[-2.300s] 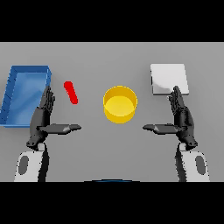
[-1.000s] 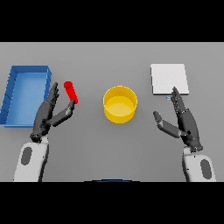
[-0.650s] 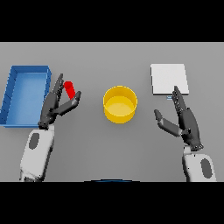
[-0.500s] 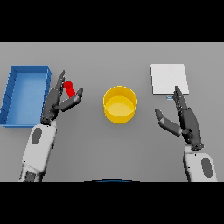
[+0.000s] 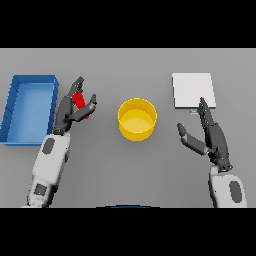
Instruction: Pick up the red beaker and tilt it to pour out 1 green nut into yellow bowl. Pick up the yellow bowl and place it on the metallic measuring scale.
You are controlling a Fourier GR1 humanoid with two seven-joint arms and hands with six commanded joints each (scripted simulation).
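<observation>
The red beaker stands on the grey table left of centre, partly hidden. My left hand is open around it, fingers on its left side and thumb on its right, not closed on it. The yellow bowl stands at the table's middle, open side up; I cannot see a nut. The metallic measuring scale, a pale square plate, sits at the back right. My right hand hovers open just in front of the scale, right of the bowl and apart from both.
A blue open tray rests at the far left, close beside my left forearm and hand.
My left hand has travelled forward and slightly right until its fingers and thumb straddle the red beaker. My right hand has turned and drifted a little. Bowl, scale and tray stay put.
</observation>
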